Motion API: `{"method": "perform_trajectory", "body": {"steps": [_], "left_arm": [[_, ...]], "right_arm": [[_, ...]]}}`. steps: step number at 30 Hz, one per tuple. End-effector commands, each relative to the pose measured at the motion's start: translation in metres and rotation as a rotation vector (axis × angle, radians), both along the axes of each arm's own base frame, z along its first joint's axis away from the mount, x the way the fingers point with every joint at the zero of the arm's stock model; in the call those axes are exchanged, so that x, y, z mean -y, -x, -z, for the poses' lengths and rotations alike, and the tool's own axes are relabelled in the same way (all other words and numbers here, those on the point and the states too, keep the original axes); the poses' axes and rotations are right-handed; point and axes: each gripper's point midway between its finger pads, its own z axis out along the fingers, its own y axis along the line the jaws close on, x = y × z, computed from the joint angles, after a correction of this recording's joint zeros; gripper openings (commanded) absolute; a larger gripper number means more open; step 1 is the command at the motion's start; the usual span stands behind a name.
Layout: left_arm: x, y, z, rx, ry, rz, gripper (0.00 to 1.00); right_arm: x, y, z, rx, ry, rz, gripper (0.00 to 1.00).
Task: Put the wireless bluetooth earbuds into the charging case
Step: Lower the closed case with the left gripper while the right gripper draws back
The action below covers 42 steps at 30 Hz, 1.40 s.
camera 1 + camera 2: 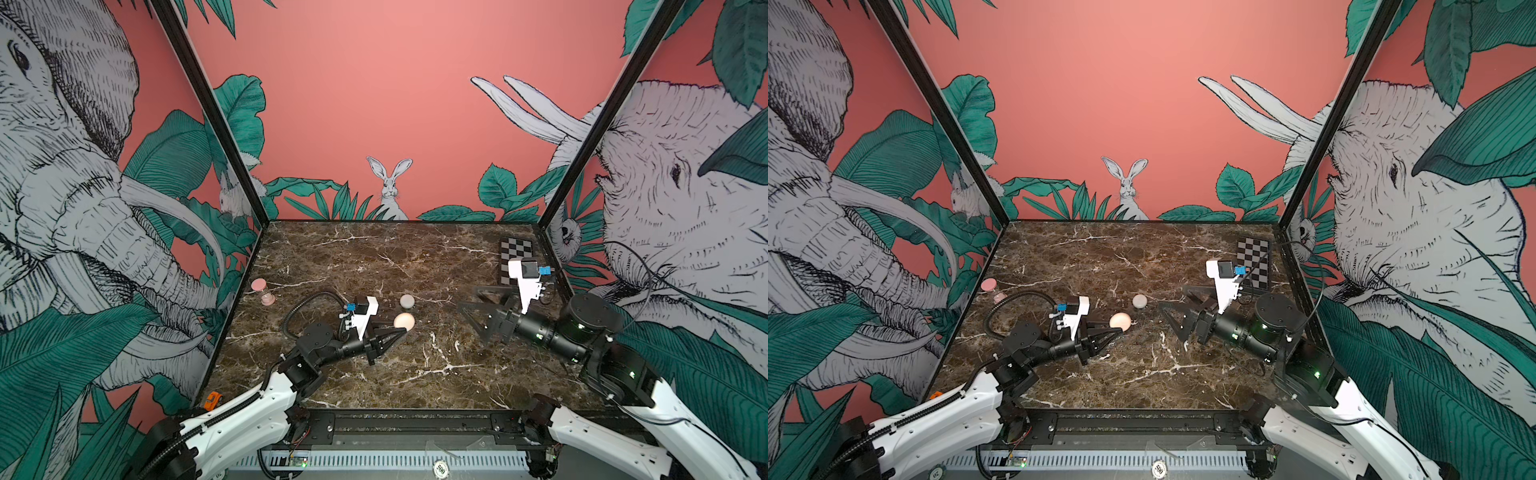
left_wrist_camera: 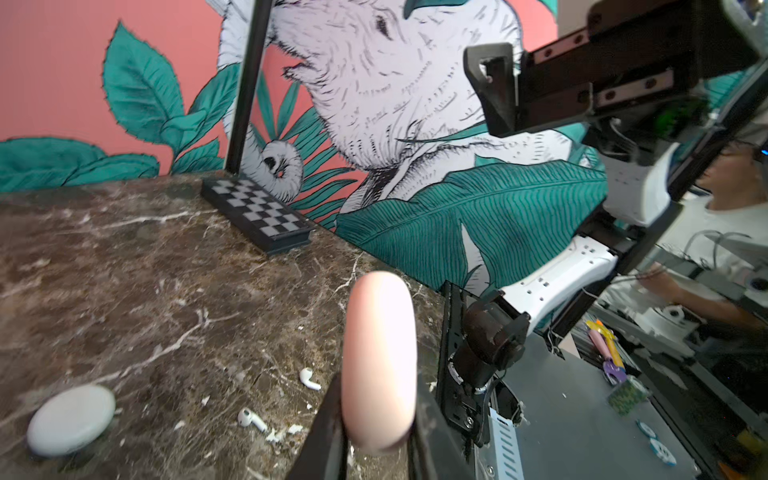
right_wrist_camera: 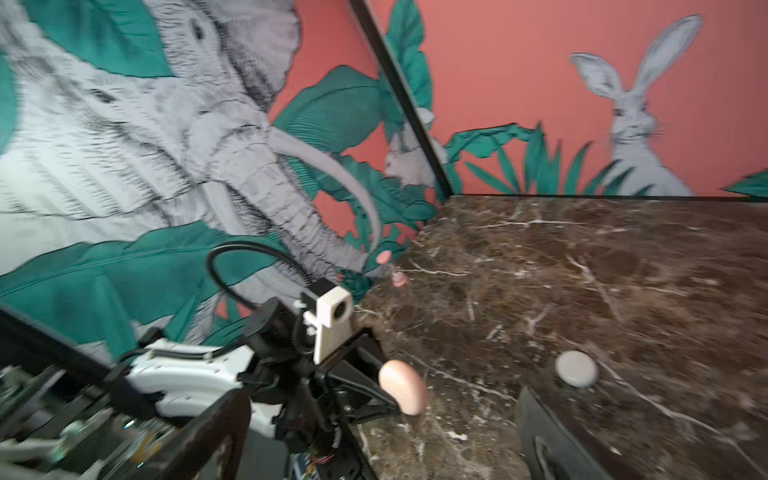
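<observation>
My left fingers are closed tight on the peach round charging case, held on edge. My right fingers stand fully apart, empty. Two small white stemmed earbuds lie flat on the brown marble counter, just beyond the case, between both arms; the right fingers appear best placed

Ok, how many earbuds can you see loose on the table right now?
2, both in the left wrist view: one earbud beside the pink case that the left claw holds, another earbud toward the white case. Others may be hidden.
</observation>
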Motion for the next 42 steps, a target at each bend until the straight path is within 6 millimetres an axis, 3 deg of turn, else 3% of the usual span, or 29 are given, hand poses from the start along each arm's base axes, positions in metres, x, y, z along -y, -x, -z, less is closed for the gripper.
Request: {"method": "perform_trajectory", "body": {"steps": [1, 4, 15, 24, 31, 42], "left_arm": [[-0.013, -0.029, 0.013, -0.179, -0.085, -0.190, 0.00], [-0.017, -0.041, 0.032, -0.264, -0.200, -0.259, 0.00], [-0.024, -0.082, 0.109, -0.491, -0.380, -0.393, 0.00], [-0.055, -0.127, 0.145, -0.582, -0.452, -0.537, 0.00], [-0.059, -0.133, 0.176, -0.672, -0.522, -0.501, 0.00], [-0.061, -0.130, 0.195, -0.743, -0.571, -0.480, 0.00]], "right_arm": [[0.017, -0.031, 0.060, -0.092, 0.203, 0.188, 0.98], [0.014, -0.038, 0.077, -0.112, 0.231, 0.205, 0.98], [-0.004, -0.043, 0.106, -0.153, 0.253, 0.160, 0.98], [-0.012, -0.041, 0.113, -0.157, 0.242, 0.117, 0.98], [-0.017, -0.038, 0.114, -0.161, 0.245, 0.090, 0.98], [-0.027, -0.038, 0.112, -0.171, 0.223, 0.054, 0.98]]}}
